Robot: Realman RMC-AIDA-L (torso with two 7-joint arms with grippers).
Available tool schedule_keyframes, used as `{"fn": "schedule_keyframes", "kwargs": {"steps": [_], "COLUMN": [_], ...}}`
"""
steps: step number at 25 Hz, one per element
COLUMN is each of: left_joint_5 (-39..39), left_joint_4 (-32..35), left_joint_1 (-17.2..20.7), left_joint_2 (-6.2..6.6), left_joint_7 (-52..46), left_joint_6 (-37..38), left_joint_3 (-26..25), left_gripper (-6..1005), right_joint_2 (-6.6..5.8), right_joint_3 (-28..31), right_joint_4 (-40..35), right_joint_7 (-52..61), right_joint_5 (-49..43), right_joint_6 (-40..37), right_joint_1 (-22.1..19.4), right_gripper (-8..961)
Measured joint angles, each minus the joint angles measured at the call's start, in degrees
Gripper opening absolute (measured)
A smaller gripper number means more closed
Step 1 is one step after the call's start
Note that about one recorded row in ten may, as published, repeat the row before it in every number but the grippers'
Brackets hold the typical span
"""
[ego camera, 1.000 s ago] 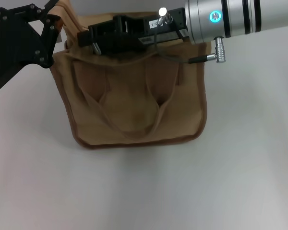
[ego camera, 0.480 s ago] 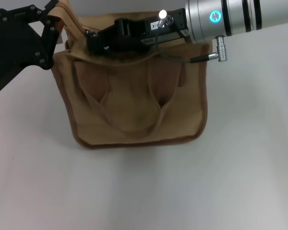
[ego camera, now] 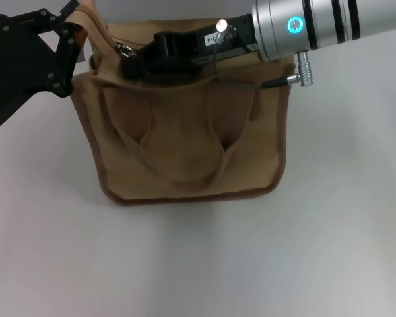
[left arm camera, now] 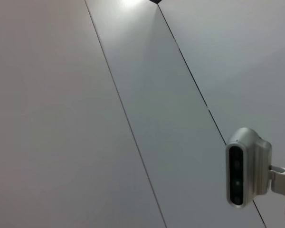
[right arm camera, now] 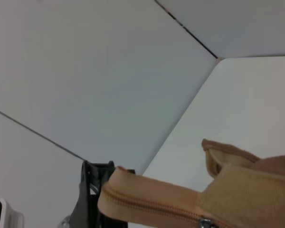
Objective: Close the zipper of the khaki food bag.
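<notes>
Both claws sit at the bag [ego camera: 185, 145] top: right claw [ego camera: 133, 64] by the pull [ego camera: 122, 48], grip unclear, left claw [ego camera: 71, 30] clamping the corner; tugging could slip

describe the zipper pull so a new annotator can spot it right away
Find the khaki food bag in the middle of the white table. Along its top panel, near the robot's left end, just ahead of the right gripper, sits the zipper pull: the only small shiny silver metal piece on tan fabric.
</notes>
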Motion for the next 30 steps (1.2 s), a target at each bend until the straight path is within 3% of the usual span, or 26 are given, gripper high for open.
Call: {"fn": "schedule_keyframes", "kwargs": {"steps": [6,16,30], "left_joint_5": [0.0,-0.34,-1.51], "left_joint_4": [0.0,0.0,-0.08], "left_joint_1": [0.36,1.24,2.17], "left_joint_2": [0.04,0.17,0.17], "left_joint_7": [0.0,0.37,-0.01], "left_joint_6": [-0.37,-1.37,-3.29], "left_joint_3": [-0.36,-0.6,-1.95], "left_gripper": [75,78,82], "right_joint_2": [0.04,0.05,0.12], "right_joint_3": [-0.09,-0.41,-1.38], "right_joint_4": [-0.7,-1.32,-5.15], "right_joint_7": [-0.46,-2.33,-5.09], "right_joint_5": [0.0,0.0,0.47], "right_joint_6": [-0.52,-0.69,-0.72], "right_joint_1": [-0.03,-0.29,-4.44], "right_gripper": [21,16,15]}}
